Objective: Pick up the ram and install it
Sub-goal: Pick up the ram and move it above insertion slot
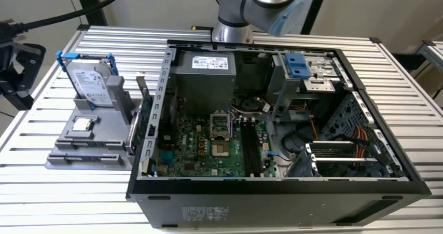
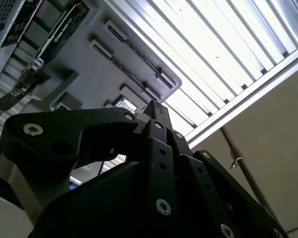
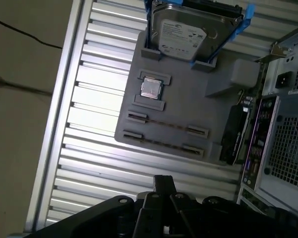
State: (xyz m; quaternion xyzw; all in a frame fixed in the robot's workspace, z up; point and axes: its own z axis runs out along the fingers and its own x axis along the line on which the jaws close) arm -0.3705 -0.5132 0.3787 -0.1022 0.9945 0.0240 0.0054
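Looks like the ram (image 3: 166, 124) stands on edge in the grey holder (image 3: 193, 105), along its edge opposite the hard drive (image 3: 181, 34), probably for easy pinching, while the gripper (image 3: 164, 179) hovers nearby, jaws closed on nothing.

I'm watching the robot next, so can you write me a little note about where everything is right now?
Gripper: hangs above the table, beside the grey holder, apart from the ram.
Ram: stands on edge in the grey holder, between its end clips.
Done: nothing yet; the ram is not picked up.
Left: the pick-up, and fitting it into the black slots inside the open computer; those slots look empty.
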